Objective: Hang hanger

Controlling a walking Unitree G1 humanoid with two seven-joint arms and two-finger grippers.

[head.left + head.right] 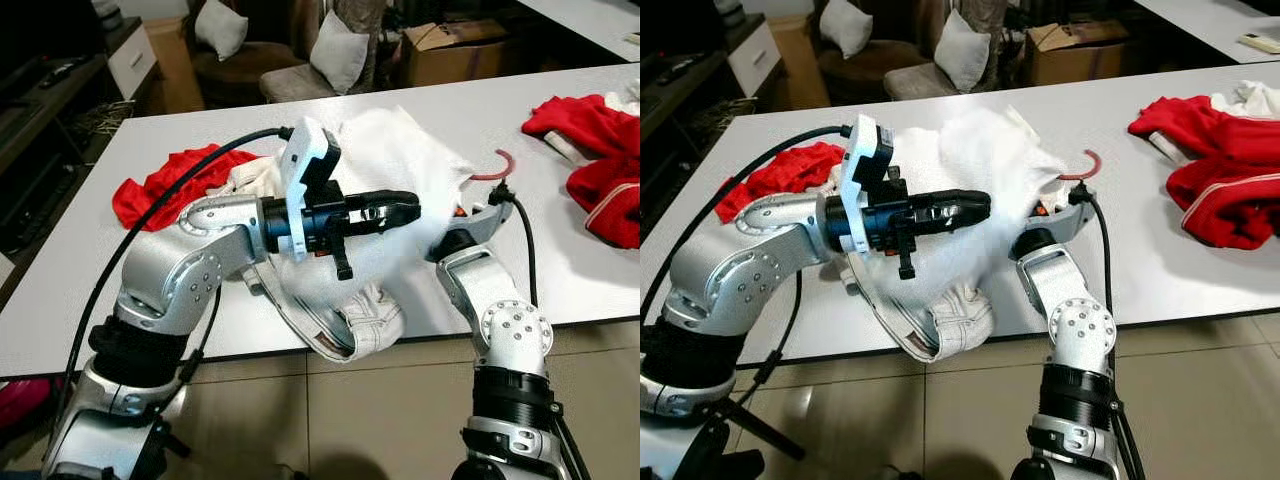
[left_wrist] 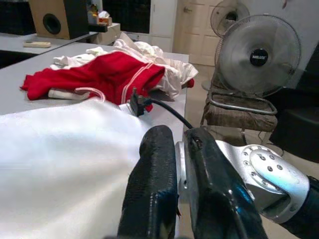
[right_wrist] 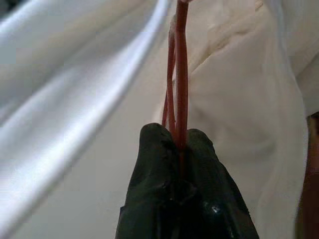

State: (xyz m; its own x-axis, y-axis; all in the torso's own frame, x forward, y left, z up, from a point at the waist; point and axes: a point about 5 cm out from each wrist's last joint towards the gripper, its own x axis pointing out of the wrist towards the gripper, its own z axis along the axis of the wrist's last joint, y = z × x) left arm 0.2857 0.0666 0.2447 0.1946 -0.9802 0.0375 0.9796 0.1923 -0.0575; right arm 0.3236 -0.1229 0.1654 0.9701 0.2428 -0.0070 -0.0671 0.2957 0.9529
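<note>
The right gripper (image 3: 180,137) was clamped on the red hanger (image 3: 178,69) inside the white garment (image 1: 385,170) on the grey table (image 1: 180,130), its hook (image 1: 497,165) poking out, while the left gripper (image 1: 405,208), fingers slightly apart, hovered over the cloth, red clothes (image 1: 595,150) lying well apart.

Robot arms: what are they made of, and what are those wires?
Both arms are silver metal shells with round bolted joints and black cuffs. A black cable loops along each. The left gripper has two long glossy black fingers behind a white block; the right gripper has matching black fingers.
</note>
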